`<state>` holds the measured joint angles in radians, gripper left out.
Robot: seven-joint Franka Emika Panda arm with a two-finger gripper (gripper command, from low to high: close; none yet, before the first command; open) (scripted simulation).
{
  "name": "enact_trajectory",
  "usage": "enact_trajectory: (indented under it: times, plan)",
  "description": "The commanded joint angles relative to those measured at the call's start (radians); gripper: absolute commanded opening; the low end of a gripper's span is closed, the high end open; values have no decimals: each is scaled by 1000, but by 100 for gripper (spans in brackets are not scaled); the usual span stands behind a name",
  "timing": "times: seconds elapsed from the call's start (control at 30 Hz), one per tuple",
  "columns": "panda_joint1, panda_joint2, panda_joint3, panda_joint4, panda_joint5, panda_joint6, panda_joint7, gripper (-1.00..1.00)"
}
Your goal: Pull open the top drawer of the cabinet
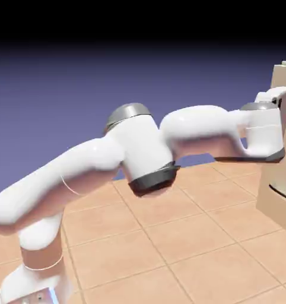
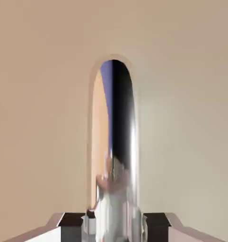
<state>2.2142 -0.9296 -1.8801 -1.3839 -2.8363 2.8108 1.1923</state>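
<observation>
1. The cabinet [image 1: 282,148] stands at the exterior view's right edge.
2. The hand [image 2: 114,229] lies against the top drawer [image 2: 45,118].
3. The handle [image 2: 120,142] sits between its fingertips [image 2: 72,226].

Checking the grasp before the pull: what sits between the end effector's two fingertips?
The top drawer's shiny curved bar handle runs up between the fingertips, seen in the hand view.

Even, soft rendered light; ext. view goes black along top edge.
Arm [image 1: 139,145] shows smooth highlights, faint shadow on floor [image 1: 169,243] beneath. Hand view: mirror-like handle [image 2: 120,156] w/ smeared reflections, bright streak at right.
</observation>
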Motion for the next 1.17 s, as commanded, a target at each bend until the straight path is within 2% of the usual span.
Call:
enact_trajectory:
  times: [0.0,0.57,1.03,1.07,1.13]
  plan:
    - [-26,12,15,-36,-7,-12,13,-100]
    - [-585,161,384,-634,-61,-169,177,-100]
    - [-1079,159,760,-996,-58,-191,266,-100]
    - [-1079,159,760,-996,-58,-191,266,100]
    - [-1115,141,787,-1025,-51,-189,257,100]
